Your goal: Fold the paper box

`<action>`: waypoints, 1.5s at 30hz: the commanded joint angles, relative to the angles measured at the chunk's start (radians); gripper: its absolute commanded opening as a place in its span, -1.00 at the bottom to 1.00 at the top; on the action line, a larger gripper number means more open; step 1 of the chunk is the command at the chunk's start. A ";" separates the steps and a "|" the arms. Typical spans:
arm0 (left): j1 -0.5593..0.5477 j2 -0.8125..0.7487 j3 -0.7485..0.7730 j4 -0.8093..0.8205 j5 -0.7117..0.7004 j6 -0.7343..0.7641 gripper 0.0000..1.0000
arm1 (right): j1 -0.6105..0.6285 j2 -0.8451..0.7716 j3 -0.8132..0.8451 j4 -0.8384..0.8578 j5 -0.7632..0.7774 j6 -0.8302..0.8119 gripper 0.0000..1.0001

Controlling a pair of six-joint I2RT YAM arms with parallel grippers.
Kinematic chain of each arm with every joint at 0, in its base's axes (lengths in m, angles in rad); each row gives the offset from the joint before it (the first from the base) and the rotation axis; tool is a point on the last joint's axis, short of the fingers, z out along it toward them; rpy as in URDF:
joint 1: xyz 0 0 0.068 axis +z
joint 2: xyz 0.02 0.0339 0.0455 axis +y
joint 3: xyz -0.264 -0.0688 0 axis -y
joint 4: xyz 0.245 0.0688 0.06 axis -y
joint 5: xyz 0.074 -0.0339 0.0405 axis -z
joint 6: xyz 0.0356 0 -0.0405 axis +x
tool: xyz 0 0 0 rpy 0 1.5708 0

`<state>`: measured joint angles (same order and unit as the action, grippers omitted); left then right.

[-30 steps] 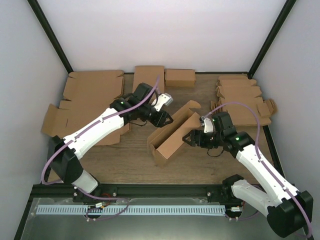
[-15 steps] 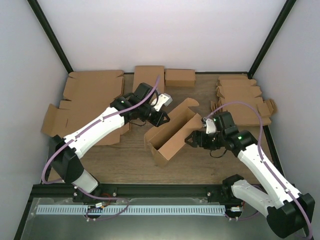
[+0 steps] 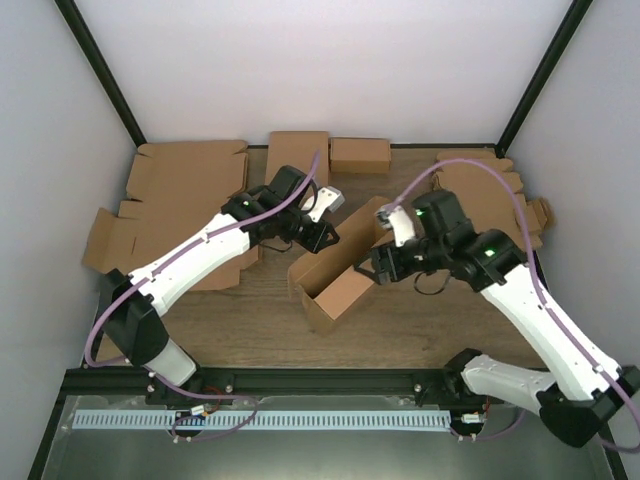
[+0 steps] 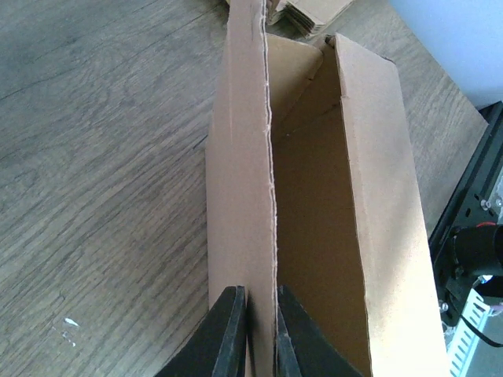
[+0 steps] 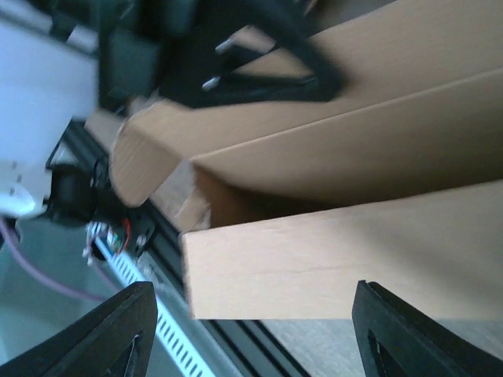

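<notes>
I work on a wooden table closed in by pale walls, with black frame posts running up the back corners and a black rail along the near edge. Flat cardboard sheets lie at the back left under my left arm. Two small closed boxes sit at the back centre, and a stack of notched blanks lies at the back right, partly hidden by my right arm.

The paper box stands in the middle of the table, a long open trough set at a slant, its walls raised.

From above, my left hand meets the box's far long wall and my right hand is at its right side, but that view does not show how the fingers stand.

My left wrist camera settles it for that side: my two dark fingers are clamped on the upright wall's top edge, one on each face, and I look straight down the hollow interior.

My right wrist camera shows my right fingers spread wide apart, with the box's near wall crossing in front of them. I cannot tell whether they touch it. Beyond the box, blurred, is my left hand's dark frame.
</notes>
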<state>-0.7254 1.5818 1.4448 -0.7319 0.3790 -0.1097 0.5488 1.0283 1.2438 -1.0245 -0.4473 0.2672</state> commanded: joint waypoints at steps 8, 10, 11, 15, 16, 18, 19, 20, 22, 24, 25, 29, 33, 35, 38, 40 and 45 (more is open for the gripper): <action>0.024 0.023 0.030 0.002 0.058 -0.044 -0.79 | 0.502 0.155 0.043 0.221 0.240 -0.148 0.37; 0.029 0.023 0.028 0.001 0.064 -0.042 -0.80 | 0.566 0.213 0.050 0.223 0.349 -0.181 0.38; 0.031 0.023 0.028 0.001 0.067 -0.041 -0.79 | 0.589 0.244 0.060 0.213 0.406 -0.193 0.39; 0.040 0.021 0.026 0.002 0.078 -0.038 -0.79 | 0.616 0.323 0.064 0.183 0.511 -0.223 0.47; 0.043 0.023 0.026 0.003 0.083 -0.036 -0.79 | 0.617 0.330 0.059 0.186 0.523 -0.235 0.48; 0.047 0.024 0.026 0.005 0.090 -0.035 -0.80 | 0.617 0.344 0.058 0.188 0.540 -0.247 0.49; 0.049 0.026 0.026 0.005 0.094 -0.035 -0.80 | 0.617 0.352 0.063 0.187 0.547 -0.251 0.49; 0.050 0.026 0.026 0.007 0.097 -0.035 -0.79 | 0.616 0.363 0.070 0.184 0.554 -0.252 0.49; 0.053 0.028 0.025 0.008 0.100 -0.033 -0.79 | 0.617 0.387 0.084 0.178 0.574 -0.249 0.49; 0.054 0.029 0.025 0.009 0.101 -0.033 -0.79 | 0.617 0.409 0.096 0.171 0.587 -0.246 0.48; 0.055 0.029 0.025 0.009 0.102 -0.033 -0.79 | 0.617 0.416 0.098 0.172 0.584 -0.248 0.47; 0.058 0.030 0.023 0.012 0.105 -0.033 -0.80 | 0.617 0.413 0.089 0.195 0.528 -0.258 0.47; 0.065 0.031 0.026 0.015 0.113 -0.035 -0.80 | 0.616 0.422 0.079 0.197 0.562 -0.246 0.39; 0.067 0.033 0.029 0.015 0.115 -0.035 -0.80 | 0.617 0.435 0.084 0.178 0.603 -0.225 0.21; 0.071 0.033 0.029 0.013 0.119 -0.033 -0.80 | 0.617 0.428 0.076 0.173 0.639 -0.204 0.06; 0.070 0.034 0.029 0.013 0.118 -0.034 -0.80 | 0.617 0.407 0.064 0.188 0.652 -0.194 0.00; 0.070 0.036 0.025 0.014 0.122 -0.037 -0.80 | 0.617 0.378 0.055 0.206 0.660 -0.172 -0.13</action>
<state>-0.6598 1.6054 1.4540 -0.7341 0.4770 -0.1459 1.1622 1.4429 1.2922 -0.8413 0.1711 0.0650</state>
